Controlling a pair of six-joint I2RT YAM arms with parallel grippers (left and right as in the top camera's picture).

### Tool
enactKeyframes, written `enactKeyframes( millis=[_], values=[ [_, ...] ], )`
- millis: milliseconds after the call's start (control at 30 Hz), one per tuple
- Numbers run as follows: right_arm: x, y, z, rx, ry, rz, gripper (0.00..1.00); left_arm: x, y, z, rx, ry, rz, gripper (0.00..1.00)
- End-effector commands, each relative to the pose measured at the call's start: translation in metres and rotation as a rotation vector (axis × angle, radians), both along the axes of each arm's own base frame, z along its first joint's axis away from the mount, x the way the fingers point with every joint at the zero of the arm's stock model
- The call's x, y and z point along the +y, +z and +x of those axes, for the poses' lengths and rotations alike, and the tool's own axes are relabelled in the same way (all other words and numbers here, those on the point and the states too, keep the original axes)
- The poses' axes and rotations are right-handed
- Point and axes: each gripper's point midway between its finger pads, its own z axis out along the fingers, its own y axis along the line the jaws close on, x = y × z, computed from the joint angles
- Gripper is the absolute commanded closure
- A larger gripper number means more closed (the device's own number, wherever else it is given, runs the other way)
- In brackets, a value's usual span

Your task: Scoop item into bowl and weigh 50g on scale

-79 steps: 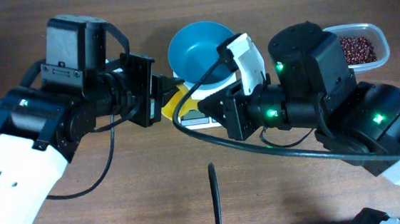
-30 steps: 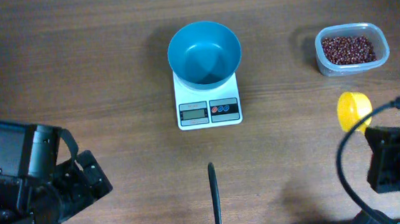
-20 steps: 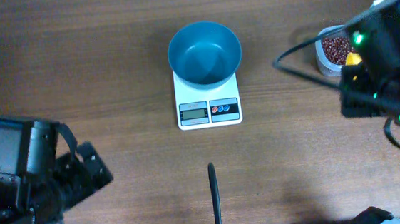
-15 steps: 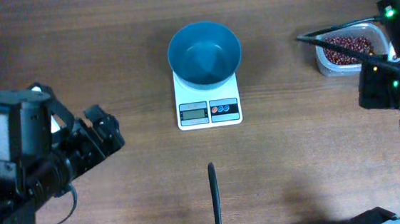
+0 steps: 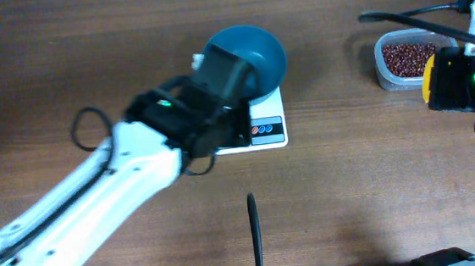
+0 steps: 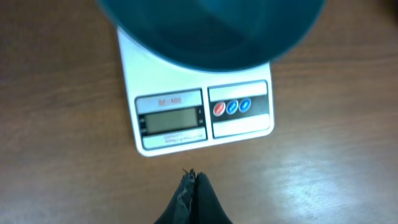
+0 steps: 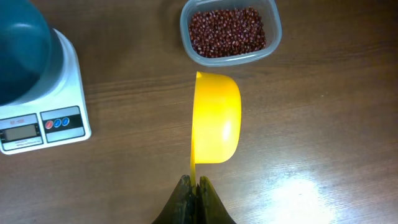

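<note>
Here, left gripper [image 6: 189, 178] pinched empty by scale [image 6: 186, 124] (bowl [image 6: 211, 31] aboard), right gripper [image 7: 194, 184] clamping yellow scoop [image 7: 217, 118].

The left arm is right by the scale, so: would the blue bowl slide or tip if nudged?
Likely slides easily: the bowl looks like light, empty plastic on the smooth-topped scale. Its rim spreads wider than the platform, so tipping seems possible.

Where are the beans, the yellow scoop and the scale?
beans [image 7: 227, 31], right wrist view, middle of the heap
yellow scoop [image 7: 216, 118], right wrist view, its rounded cup
scale [image 6: 169, 118], left wrist view, its grey display
</note>
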Motion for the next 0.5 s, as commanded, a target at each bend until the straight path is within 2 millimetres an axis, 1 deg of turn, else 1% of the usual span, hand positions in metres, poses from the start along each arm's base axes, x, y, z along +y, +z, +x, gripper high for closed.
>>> enactKeyframes(
  millis=[0,100,133,267,367,433,467],
  values=[
    [0.0,-0.001,0.008,0.008,0.004,-0.001,0.96,-0.017,-0.027,0.006,-0.048,-0.036,0.118,1.0],
    [0.001,-0.003,0.014,0.01,0.004,-0.001,0.96,-0.036,-0.056,0.008,-0.032,-0.067,0.134,1.0],
    [0.002,-0.003,0.015,0.008,0.004,-0.001,0.96,-0.037,-0.063,0.009,-0.026,-0.068,0.14,1.0],
    [0.002,-0.002,0.018,-0.005,0.004,0.001,0.96,-0.046,-0.075,0.018,-0.041,-0.067,0.126,1.0],
    [0.002,-0.002,0.018,-0.007,0.004,0.001,0.96,-0.046,-0.084,0.019,-0.028,-0.065,0.137,1.0],
    [0.002,-0.001,0.019,-0.01,0.004,0.002,0.96,-0.047,-0.098,0.019,-0.011,-0.052,0.145,1.0],
    [0.002,-0.001,0.019,-0.011,0.004,0.002,0.96,-0.047,-0.101,0.019,-0.004,-0.049,0.148,1.0]
  ],
)
